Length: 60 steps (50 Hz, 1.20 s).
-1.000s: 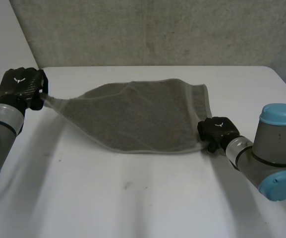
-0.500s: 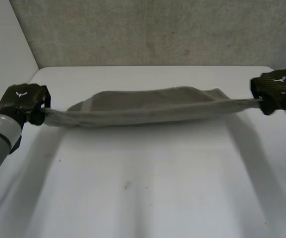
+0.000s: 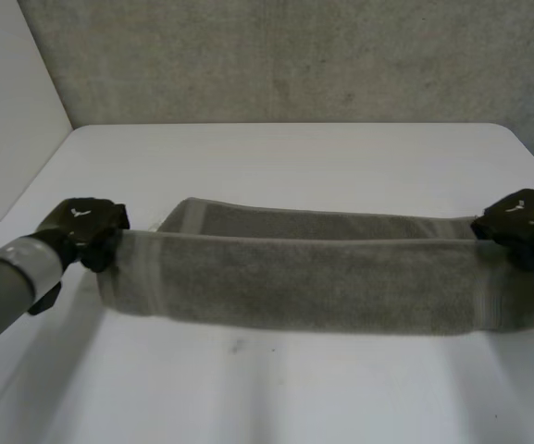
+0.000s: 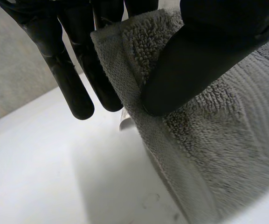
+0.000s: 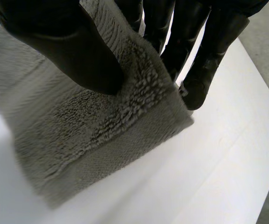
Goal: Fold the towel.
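Across the table's middle, 9 to 3 o'clock: grey terry towel (image 3: 313, 282), drawn out long and narrow between the two hands.
Towel, layers: doubled lengthwise; the near layer drops toward 6 o'clock, and a second layer with a woven border band shows behind its 12 o'clock edge.
Towel, contact: whether its 6 o'clock edge rests on the table cannot be told.
Left hand (image 3: 86, 227): at the towel's 9 o'clock end, on the upper corner, grasping the cloth.
Left hand, wrist view: thumb pressed on one face of the terry corner, fingers (image 4: 73, 79) straight behind it, cloth pinched between them.
Right hand (image 3: 523, 222): at the towel's 3 o'clock end, on the upper corner, grasping the cloth.
Right hand, wrist view: thumb down on the pile just beside the border band, fingers (image 5: 204, 60) straight behind the corner, cloth pinched between them.
Left arm (image 3: 12, 277): grey forearm, entering from 8 o'clock.
Table (image 3: 276, 388): white, bare toward 6 o'clock, one small dark mark near the towel's lower edge.
Wall (image 3: 294, 55): grey, textured, along 12 o'clock.
Side panel (image 3: 7, 120): white, at 10 o'clock.
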Available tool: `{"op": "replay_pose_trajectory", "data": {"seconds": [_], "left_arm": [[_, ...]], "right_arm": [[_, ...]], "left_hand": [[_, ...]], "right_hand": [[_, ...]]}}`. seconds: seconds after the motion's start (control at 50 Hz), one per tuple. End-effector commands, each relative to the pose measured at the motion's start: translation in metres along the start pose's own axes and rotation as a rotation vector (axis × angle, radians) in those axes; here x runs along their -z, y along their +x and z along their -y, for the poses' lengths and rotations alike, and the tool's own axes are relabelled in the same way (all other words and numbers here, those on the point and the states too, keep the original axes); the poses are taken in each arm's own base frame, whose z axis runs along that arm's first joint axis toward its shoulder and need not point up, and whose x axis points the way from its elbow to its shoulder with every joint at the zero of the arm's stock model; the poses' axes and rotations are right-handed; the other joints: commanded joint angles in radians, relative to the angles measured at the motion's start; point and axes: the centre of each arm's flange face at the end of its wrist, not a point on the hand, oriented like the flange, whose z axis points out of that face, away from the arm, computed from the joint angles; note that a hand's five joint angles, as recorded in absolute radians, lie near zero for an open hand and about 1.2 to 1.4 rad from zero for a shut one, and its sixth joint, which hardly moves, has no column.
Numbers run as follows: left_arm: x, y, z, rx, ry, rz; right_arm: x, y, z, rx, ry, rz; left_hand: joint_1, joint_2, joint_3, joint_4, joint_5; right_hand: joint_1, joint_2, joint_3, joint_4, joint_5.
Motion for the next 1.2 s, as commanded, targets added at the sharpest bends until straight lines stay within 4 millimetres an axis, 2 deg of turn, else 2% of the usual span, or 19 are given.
{"op": "replay_pose_trajectory", "data": {"seconds": [0.02,0.06,0.08,0.1,0.12,0.16,0.18,0.22,0.32,0.4,0.46,0.5,0.56,0.64,0.78,0.84,0.92,1.08,1.2], "left_arm": [[-0.049,-0.007,0.033,-0.045,0.068,0.039],[-0.055,-0.016,0.057,-0.065,0.141,0.075],[-0.058,-0.025,0.085,-0.08,0.23,0.11],[-0.056,-0.031,0.118,-0.093,0.332,0.144],[-0.056,-0.031,0.118,-0.093,0.333,0.144],[-0.044,-0.042,0.186,-0.106,0.57,0.217],[-0.044,-0.042,0.186,-0.106,0.572,0.217],[-0.026,-0.055,0.236,-0.077,0.79,0.28],[-0.013,-0.063,0.262,-0.003,0.932,0.299],[-0.021,-0.062,0.25,0.022,0.878,0.281],[-0.036,-0.062,0.216,0.044,0.748,0.264],[-0.05,-0.06,0.172,0.068,0.605,0.24],[-0.054,-0.058,0.148,0.079,0.534,0.222],[-0.06,-0.045,0.082,0.106,0.365,0.143],[-0.051,-0.026,0.013,0.144,0.213,0.081],[-0.029,-0.013,-0.012,0.137,0.135,0.049],[-0.009,-0.014,-0.017,0.1,0.112,0.056],[0.064,-0.023,0.015,-0.008,0.209,0.117],[0.065,-0.034,0.017,-0.007,0.224,0.121]], "right_arm": [[-0.032,0.021,0.038,0.071,0.066,-0.137],[-0.028,0.053,0.084,0.057,0.232,-0.303],[-0.028,0.053,0.084,0.057,0.233,-0.304],[-0.017,0.071,0.113,0.035,0.361,-0.403],[-0.017,0.071,0.113,0.034,0.363,-0.404],[0.015,0.108,0.158,-0.058,0.626,-0.588],[0.015,0.108,0.158,-0.058,0.628,-0.589],[0.046,0.13,0.182,-0.148,0.824,-0.684],[0.065,0.132,0.187,-0.187,0.878,-0.68],[0.05,0.114,0.172,-0.188,0.764,-0.591],[0.034,0.092,0.154,-0.185,0.634,-0.491],[0.017,0.065,0.131,-0.172,0.516,-0.38],[0.01,0.053,0.119,-0.165,0.476,-0.327],[-0.006,0.013,0.088,-0.143,0.405,-0.184],[-0.026,-0.033,0.045,-0.117,0.301,-0.08],[-0.02,-0.047,0.027,-0.079,0.24,-0.052],[-0.004,-0.03,0.018,-0.087,0.217,-0.104],[0.085,0.016,0.039,-0.099,0.27,-0.244],[0.091,0.03,0.045,-0.089,0.318,-0.238]], "left_hand": [[0.21,0.179,0.18,0.178,0.192],[0.21,0.179,0.18,0.178,0.192],[0.21,0.179,0.18,0.178,0.192],[0.21,0.179,0.18,0.178,0.192],[0.21,0.179,0.18,0.178,0.192],[0.21,0.179,0.18,0.178,0.192],[0.21,0.179,0.18,0.178,0.192],[0.21,0.179,0.18,0.178,0.192],[0.21,0.179,0.18,0.178,0.192],[0.21,0.179,0.18,0.178,0.192],[0.21,0.179,0.18,0.178,0.192],[0.21,0.179,0.18,0.178,0.192],[0.21,0.179,0.18,0.178,0.192],[0.21,0.179,0.18,0.178,0.192],[0.21,0.179,0.18,0.178,0.192],[0.21,0.179,0.18,0.178,0.192],[0.21,0.179,0.18,0.178,0.192],[0.21,0.179,0.18,0.178,0.192],[0.21,0.179,0.18,0.178,0.192]], "right_hand": [[0.072,0.076,0.063,0.059,0.054],[0.072,0.076,0.063,0.059,0.054],[0.072,0.076,0.063,0.059,0.054],[0.072,0.076,0.063,0.059,0.054],[0.072,0.076,0.063,0.059,0.054],[0.072,0.076,0.063,0.059,0.054],[0.072,0.076,0.063,0.059,0.054],[0.072,0.076,0.063,0.059,0.054],[0.072,0.076,0.063,0.059,0.054],[0.072,0.076,0.063,0.059,0.054],[0.072,0.076,0.063,0.059,0.054],[0.072,0.076,0.063,0.059,0.054],[0.072,0.076,0.063,0.059,0.054],[0.072,0.076,0.063,0.059,0.054],[0.072,0.076,0.063,0.059,0.054],[0.072,0.076,0.063,0.059,0.054],[0.072,0.076,0.063,0.059,0.054],[0.072,0.076,0.063,0.059,0.054],[0.072,0.076,0.063,0.059,0.054]]}}
